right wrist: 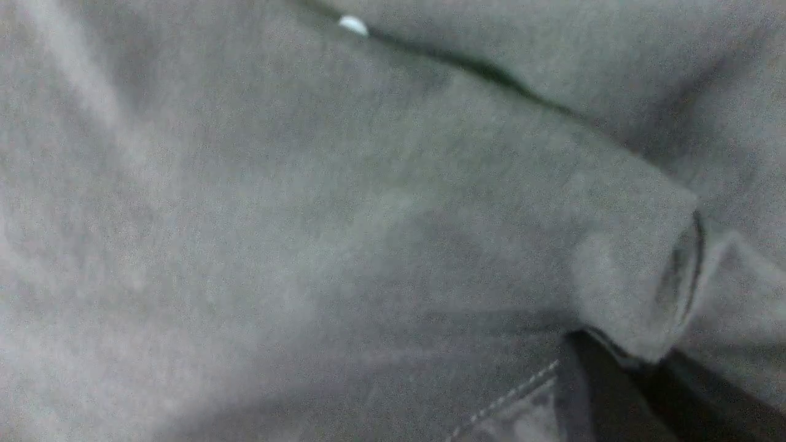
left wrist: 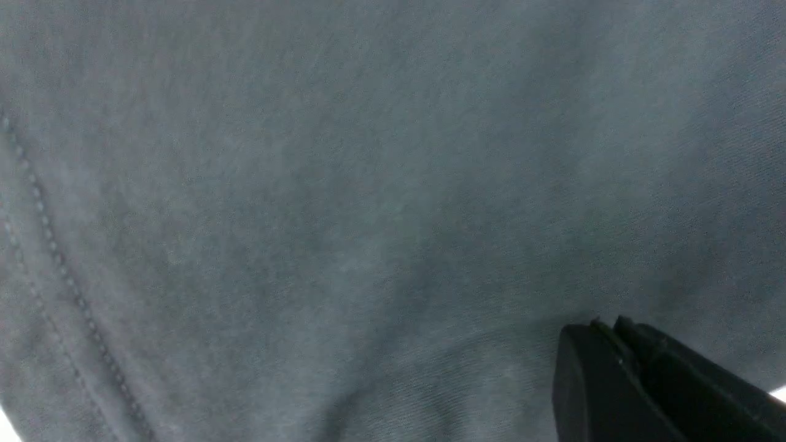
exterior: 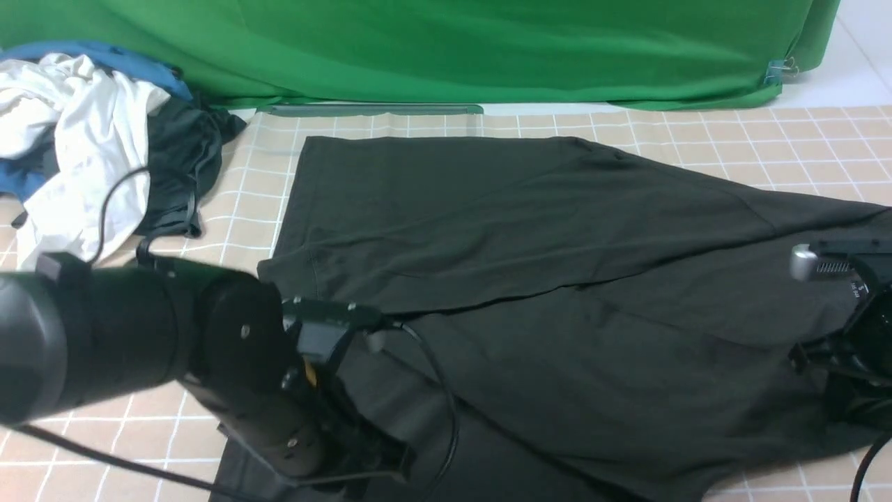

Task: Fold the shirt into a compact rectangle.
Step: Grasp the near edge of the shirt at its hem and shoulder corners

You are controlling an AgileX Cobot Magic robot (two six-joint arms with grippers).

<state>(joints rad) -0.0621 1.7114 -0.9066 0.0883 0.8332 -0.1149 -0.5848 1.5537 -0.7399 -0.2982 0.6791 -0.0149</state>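
1. Charcoal-black, the shirt (exterior: 529, 230) lies across the middle and right of the checked table cover (exterior: 244, 202). One layer is doubled over another, and the near edge is cut off.
2. The left gripper (left wrist: 608, 331) is hidden in the front view beneath the left arm (exterior: 230, 362). Its wrist view shows the jaws pressed together on the shirt, but whether they have caught cloth is unclear.
3. The right gripper (right wrist: 620, 393) is at the right edge of the front view, over the shirt, its jaws nearly shut and closing. The right arm (exterior: 860, 328) is cropped.
4. A pile of clothes (exterior: 83, 139) sits at the far left, before a green backdrop (exterior: 446, 49).
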